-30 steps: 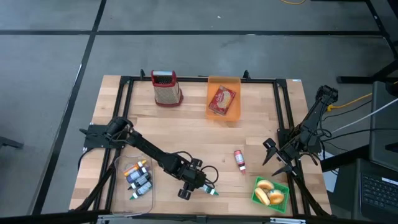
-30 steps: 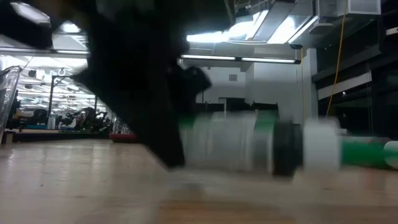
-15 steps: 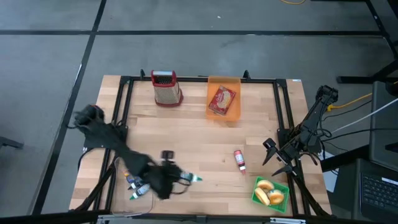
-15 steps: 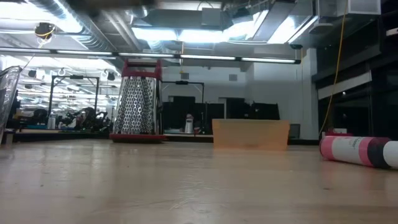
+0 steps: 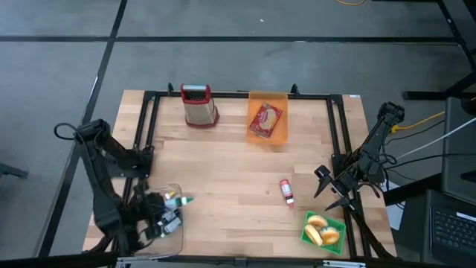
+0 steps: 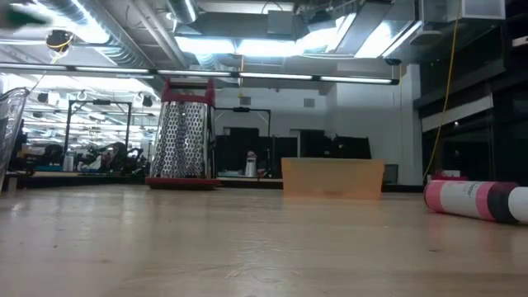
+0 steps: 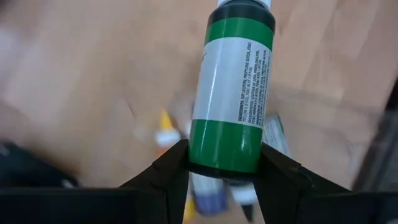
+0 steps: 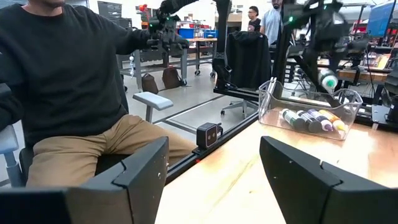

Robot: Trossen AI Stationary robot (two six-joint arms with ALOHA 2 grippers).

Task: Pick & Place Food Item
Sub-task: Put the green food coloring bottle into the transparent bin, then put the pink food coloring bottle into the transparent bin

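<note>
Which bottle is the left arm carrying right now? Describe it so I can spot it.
Look at the table's near-left corner, where a clear bin holds small bottles. Above it, the left end effector grips a green bottle with a white label and dark neck band.

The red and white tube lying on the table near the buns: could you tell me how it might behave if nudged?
The red and white tube lies on its side and looks round, so it would probably roll. It seems small, likely light.
</note>
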